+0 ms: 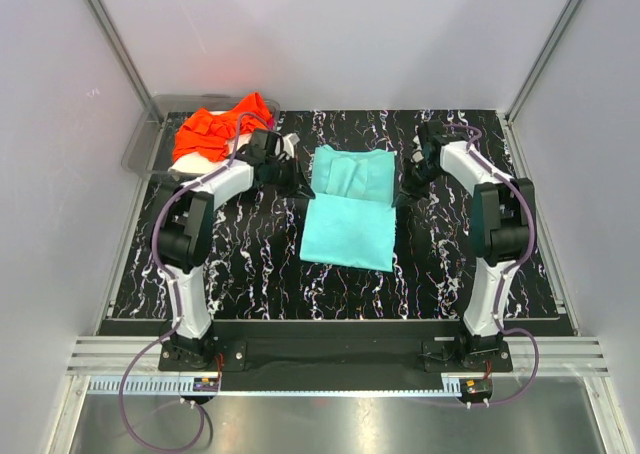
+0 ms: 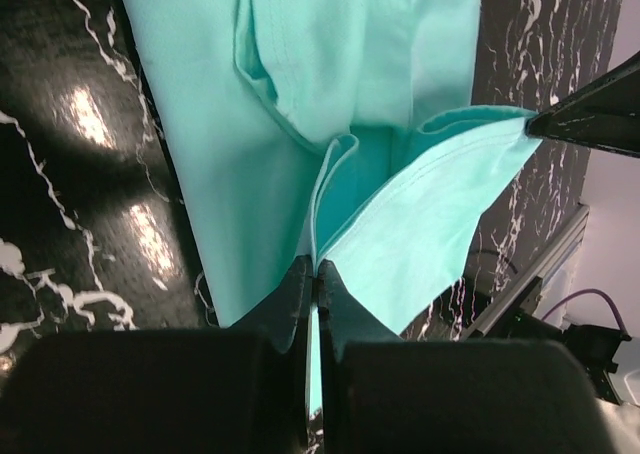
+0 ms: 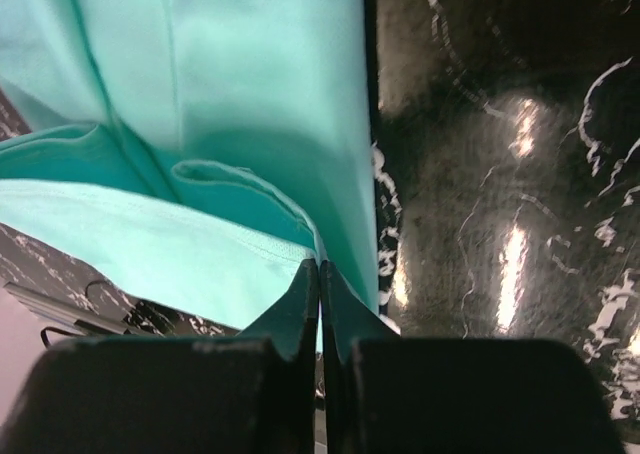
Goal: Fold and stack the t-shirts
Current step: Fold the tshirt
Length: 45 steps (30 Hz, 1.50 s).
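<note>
The teal shirt [image 1: 350, 209] lies partly folded in the middle of the table [image 1: 250, 264], the left gripper [image 2: 315, 266] and the right gripper [image 3: 320, 266] each with jaws pressed together on one side edge, while an orange shirt [image 1: 215, 129] sits far left, seemingly in a tray [image 1: 140, 152].

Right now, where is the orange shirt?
In the top view, the orange shirt lies crumpled on the grey tray at the far left corner of the table, left of the teal shirt.
</note>
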Available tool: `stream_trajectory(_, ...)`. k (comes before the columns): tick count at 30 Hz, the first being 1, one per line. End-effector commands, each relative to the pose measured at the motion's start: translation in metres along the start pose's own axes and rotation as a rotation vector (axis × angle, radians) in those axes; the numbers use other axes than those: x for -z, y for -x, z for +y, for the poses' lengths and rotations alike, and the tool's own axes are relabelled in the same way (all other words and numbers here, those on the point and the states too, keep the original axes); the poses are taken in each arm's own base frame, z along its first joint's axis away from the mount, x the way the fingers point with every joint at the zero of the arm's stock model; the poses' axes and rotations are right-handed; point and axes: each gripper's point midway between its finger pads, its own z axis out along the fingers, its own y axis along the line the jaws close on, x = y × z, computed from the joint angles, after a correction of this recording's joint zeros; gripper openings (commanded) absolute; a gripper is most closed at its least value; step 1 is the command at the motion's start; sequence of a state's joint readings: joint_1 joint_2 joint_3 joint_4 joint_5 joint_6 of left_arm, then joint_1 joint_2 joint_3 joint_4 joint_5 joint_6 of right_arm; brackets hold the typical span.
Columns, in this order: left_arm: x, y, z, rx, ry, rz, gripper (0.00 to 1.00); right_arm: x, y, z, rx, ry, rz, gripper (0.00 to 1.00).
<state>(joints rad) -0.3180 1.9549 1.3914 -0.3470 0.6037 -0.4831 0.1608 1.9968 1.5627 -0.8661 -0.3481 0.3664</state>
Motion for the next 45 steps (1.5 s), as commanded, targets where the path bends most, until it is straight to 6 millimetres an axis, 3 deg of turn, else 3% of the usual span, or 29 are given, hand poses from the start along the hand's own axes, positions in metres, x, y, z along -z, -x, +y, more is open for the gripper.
stream_trajectory(1, -0.011, 0.015, -0.001, -0.017, -0.026, -0.007, 0.00, -0.009, 0.015, -0.012, -0.017, -0.031, -0.011, 0.00)
stream_trajectory(9, -0.031, 0.029, 0.025, -0.028, 0.058, -0.004, 0.03, -0.036, 0.039, -0.022, -0.002, -0.031, 0.012, 0.00)
stream_trajectory(10, -0.029, 0.038, 0.023, -0.051, 0.071, -0.019, 0.11, -0.034, 0.042, -0.024, -0.009, -0.031, 0.007, 0.04)
stream_trajectory(11, -0.027, 0.035, 0.031, -0.041, 0.120, -0.005, 0.11, -0.033, 0.046, -0.026, -0.021, -0.036, -0.001, 0.12)
stream_trajectory(12, -0.024, 0.039, 0.031, -0.055, 0.143, -0.013, 0.15, -0.029, 0.046, -0.028, -0.032, -0.043, 0.003, 0.21)
stream_trajectory(14, -0.007, 0.050, 0.027, -0.085, 0.196, -0.052, 0.32, -0.015, 0.049, -0.035, -0.033, -0.078, -0.011, 0.30)
stream_trajectory(16, 0.009, 0.052, 0.023, -0.109, 0.231, -0.070, 0.38, 0.000, 0.050, -0.041, -0.017, -0.123, -0.029, 0.46)
stream_trajectory(17, 0.016, 0.052, 0.019, -0.121, 0.238, -0.080, 0.41, 0.015, 0.051, -0.042, 0.012, -0.152, -0.057, 0.48)
stream_trajectory(19, 0.038, 0.046, 0.001, -0.155, 0.232, -0.109, 0.46, 0.026, 0.037, -0.043, 0.015, -0.154, -0.039, 0.53)
stream_trajectory(20, 0.045, 0.042, -0.006, -0.166, 0.226, -0.116, 0.48, 0.039, 0.034, -0.033, 0.022, -0.119, -0.059, 0.54)
stream_trajectory(21, 0.054, 0.032, -0.014, -0.172, 0.209, -0.115, 0.48, 0.043, 0.028, -0.027, 0.024, -0.098, -0.056, 0.54)
stream_trajectory(23, 0.053, 0.012, -0.033, -0.183, 0.141, -0.078, 0.46, 0.047, 0.007, -0.008, 0.012, -0.014, -0.024, 0.54)
stream_trajectory(24, 0.048, -0.005, -0.034, -0.163, 0.121, -0.038, 0.42, 0.042, -0.002, 0.008, 0.033, 0.027, -0.011, 0.54)
stream_trajectory(25, 0.044, -0.020, -0.052, -0.184, 0.060, -0.008, 0.39, 0.033, -0.019, 0.014, 0.010, 0.051, 0.033, 0.55)
stream_trajectory(26, 0.039, -0.031, -0.057, -0.192, 0.039, 0.014, 0.37, 0.032, -0.024, 0.031, 0.023, 0.122, 0.034, 0.53)
stream_trajectory(27, 0.032, -0.048, -0.053, -0.181, 0.038, 0.049, 0.33, 0.026, -0.039, 0.046, 0.044, 0.154, 0.062, 0.52)
stream_trajectory(28, 0.027, -0.059, -0.061, -0.197, 0.015, 0.065, 0.32, 0.016, -0.054, 0.047, -0.003, 0.166, 0.102, 0.49)
stream_trajectory(29, 0.023, -0.067, -0.060, -0.187, 0.009, 0.080, 0.31, 0.014, -0.056, 0.062, 0.006, 0.239, 0.094, 0.43)
stream_trajectory(30, 0.017, -0.082, -0.050, -0.147, 0.015, 0.110, 0.27, 0.010, -0.063, 0.069, -0.004, 0.269, 0.114, 0.37)
stream_trajectory(31, 0.014, -0.084, -0.048, -0.140, 0.005, 0.103, 0.26, 0.002, -0.078, 0.070, -0.042, 0.284, 0.159, 0.32)
stream_trajectory(33, 0.007, -0.103, -0.031, -0.108, 0.023, 0.135, 0.25, -0.004, -0.084, 0.079, -0.044, 0.347, 0.179, 0.21)
stream_trajectory(39, -0.003, -0.148, 0.017, -0.057, 0.117, 0.220, 0.22, -0.028, -0.111, 0.049, -0.079, 0.270, 0.243, 0.19)
stream_trajectory(45, 0.007, -0.183, 0.044, -0.035, 0.169, 0.243, 0.21, -0.038, -0.141, 0.013, -0.098, 0.173, 0.274, 0.20)
